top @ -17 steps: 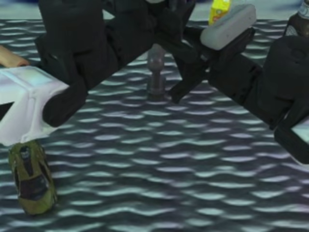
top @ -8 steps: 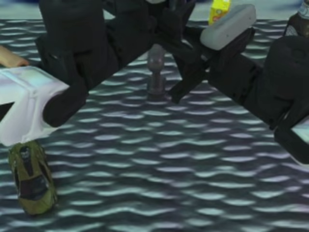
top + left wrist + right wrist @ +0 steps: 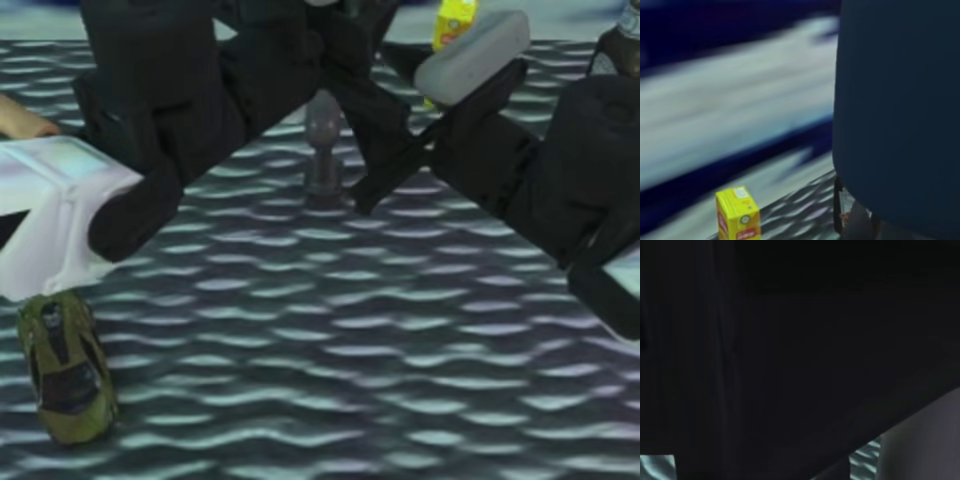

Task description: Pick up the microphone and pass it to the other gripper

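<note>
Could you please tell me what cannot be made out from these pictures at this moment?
- The microphone: not identifiable in the top view, where both arms crowd the far middle.
- Left gripper and right gripper: fingers lost among black arm parts in the top view, so open or shut is unknown.
- Right wrist view: dark.
- Left wrist view: a dark blue bulk fills one side; only the yellow carton is clear.

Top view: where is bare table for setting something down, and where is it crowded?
The rippled grey table is bare from the olive green toy car at its left edge across to the right edge. The far strip is crowded: both black arms meet above the dark grey upright mill-shaped thing, with the yellow carton behind.
</note>
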You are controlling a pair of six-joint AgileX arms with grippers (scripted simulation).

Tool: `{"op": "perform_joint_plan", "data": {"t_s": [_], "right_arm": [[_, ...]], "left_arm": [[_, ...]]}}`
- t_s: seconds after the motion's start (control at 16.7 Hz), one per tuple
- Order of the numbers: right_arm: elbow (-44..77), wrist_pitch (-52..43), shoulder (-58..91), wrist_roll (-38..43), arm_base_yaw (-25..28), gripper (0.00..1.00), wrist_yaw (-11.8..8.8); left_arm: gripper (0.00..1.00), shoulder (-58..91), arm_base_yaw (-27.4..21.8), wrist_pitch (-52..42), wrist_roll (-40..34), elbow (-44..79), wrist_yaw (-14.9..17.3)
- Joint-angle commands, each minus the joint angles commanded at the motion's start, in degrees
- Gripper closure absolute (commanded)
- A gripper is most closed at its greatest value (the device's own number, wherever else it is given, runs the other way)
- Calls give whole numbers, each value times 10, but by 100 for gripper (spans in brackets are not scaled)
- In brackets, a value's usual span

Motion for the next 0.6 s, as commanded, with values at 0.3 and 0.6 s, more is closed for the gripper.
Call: {"op": "perform_joint_plan", "data": {"t_s": [0.3, 0.6], "right_arm": [[0, 0, 0, 0, 0, 0, 0], [-6, 0, 2, -1, -3, 0, 1]], "left_arm": [[100, 0, 0, 0, 0, 0, 0], [100, -4, 1, -1, 3, 4, -2]]}}
